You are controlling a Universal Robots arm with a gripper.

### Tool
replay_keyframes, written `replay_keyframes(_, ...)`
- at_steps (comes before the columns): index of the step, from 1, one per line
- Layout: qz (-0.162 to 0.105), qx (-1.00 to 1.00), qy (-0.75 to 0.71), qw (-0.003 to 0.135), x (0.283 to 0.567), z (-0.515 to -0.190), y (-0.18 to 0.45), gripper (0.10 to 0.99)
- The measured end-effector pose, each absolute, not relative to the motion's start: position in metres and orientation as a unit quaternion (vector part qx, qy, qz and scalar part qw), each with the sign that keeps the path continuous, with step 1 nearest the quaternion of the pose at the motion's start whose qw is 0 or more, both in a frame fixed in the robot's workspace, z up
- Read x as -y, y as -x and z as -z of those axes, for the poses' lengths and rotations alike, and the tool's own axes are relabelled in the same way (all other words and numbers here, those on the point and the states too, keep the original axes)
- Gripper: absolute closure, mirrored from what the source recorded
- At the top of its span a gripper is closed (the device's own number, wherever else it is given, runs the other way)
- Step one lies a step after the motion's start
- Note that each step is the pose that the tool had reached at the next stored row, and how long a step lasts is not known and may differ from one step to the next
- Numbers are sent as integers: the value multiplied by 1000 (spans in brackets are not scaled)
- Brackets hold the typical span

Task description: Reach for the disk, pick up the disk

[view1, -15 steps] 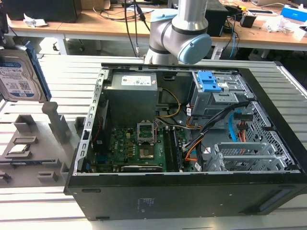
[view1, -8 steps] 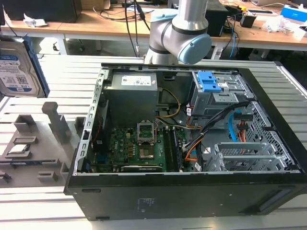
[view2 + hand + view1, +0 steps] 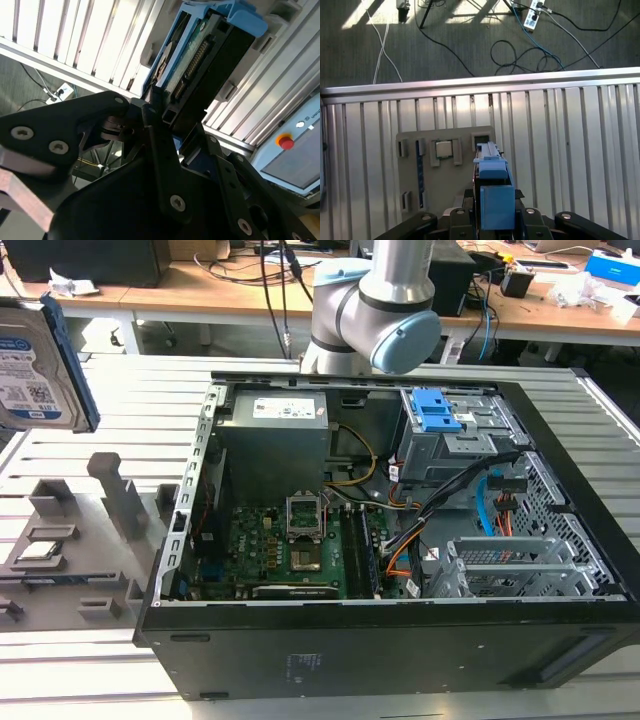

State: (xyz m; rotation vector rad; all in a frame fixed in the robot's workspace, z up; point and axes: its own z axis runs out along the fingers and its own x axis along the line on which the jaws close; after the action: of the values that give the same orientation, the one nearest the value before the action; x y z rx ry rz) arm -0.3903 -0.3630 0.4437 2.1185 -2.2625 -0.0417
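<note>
Flat silver rectangular disk (image 3: 35, 370) in blue plastic frame is gripped edge-up betw. the black fingers (image 3: 160, 150), raised over the slatted aluminium bench (image 3: 120, 390) at exterior view's left, apart from open black PC case (image 3: 400, 650).

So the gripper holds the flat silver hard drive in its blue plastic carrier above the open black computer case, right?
Held, yes, but not above the case: the first wrist view shows the gripper holding the disk above the grey fixture plate.
</note>
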Motion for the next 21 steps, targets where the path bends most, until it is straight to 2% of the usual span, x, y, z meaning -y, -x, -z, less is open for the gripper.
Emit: replay_keyframes(21, 14, 730, -683, 21, 362, -482, 387, 718)
